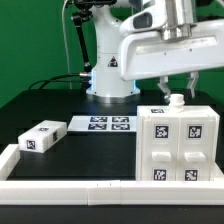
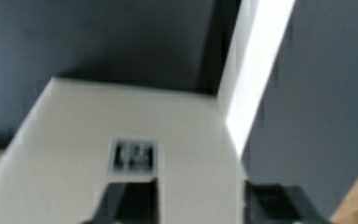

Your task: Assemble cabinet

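Note:
The white cabinet body [image 1: 180,145] stands at the exterior view's right, with tags on its front. A small white nub [image 1: 176,100] sticks up from its top. My gripper [image 1: 175,92] hangs just above that top, its fingers [image 1: 160,88] spread to either side of the nub without touching it. In the wrist view the dark fingers [image 2: 131,200] flank a white cabinet face [image 2: 105,120] that carries a tag [image 2: 137,153]. A smaller white tagged block [image 1: 40,137] lies apart at the exterior view's left.
The marker board [image 1: 100,124] lies flat on the black table between the block and the cabinet. Low white border rails [image 1: 90,186] run along the front and left. The arm's white base [image 1: 110,70] stands behind.

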{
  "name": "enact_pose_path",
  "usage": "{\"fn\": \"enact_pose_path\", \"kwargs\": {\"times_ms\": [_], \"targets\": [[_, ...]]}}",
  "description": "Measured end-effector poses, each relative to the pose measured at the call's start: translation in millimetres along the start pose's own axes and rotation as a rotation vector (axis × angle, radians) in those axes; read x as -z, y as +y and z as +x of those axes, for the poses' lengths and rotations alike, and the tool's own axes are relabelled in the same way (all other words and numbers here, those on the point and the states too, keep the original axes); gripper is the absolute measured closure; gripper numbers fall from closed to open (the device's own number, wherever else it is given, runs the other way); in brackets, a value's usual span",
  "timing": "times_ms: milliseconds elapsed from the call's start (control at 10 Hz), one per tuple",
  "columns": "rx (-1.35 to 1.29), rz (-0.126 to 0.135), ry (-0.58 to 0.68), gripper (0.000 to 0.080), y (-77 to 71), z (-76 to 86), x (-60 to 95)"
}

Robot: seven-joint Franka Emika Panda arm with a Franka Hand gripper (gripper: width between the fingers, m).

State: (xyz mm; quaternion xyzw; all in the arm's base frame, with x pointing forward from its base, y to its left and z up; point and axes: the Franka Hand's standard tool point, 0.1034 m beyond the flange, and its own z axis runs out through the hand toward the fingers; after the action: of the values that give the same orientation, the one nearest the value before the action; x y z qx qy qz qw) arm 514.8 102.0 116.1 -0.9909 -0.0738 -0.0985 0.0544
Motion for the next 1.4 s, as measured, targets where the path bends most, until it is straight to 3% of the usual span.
{"fn": "enact_pose_path", "kwargs": {"times_ms": [100,200,300,400,500,600,700,1200,1400], "targets": [[0.011,-0.008,-0.020,0.0461,6.1,-18.4,-1.6],[0.044,-0.018,-0.035,0.0277,20.5,-37.0,-4.2],[0.064,-0.027,-0.047,0.0142,38.3,-48.3,-2.4],[0.122,-0.037,-0.035,0.0142,61.3,-44.8,4.3],[0.159,-0.050,-0.025,0.0030,89.7,-53.6,5.0],[0.176,-0.060,-0.027,0.0009,112.1,-65.3,4.2],[0.164,-0.067,-0.028,0.0009,124.1,-84.4,-2.2],[-0.074,-0.062,-0.027,0.0002,120.9,-84.5,-3.0],[-0.264,-0.069,-0.039,0.0002,135.4,-98.9,-5.1]]}}
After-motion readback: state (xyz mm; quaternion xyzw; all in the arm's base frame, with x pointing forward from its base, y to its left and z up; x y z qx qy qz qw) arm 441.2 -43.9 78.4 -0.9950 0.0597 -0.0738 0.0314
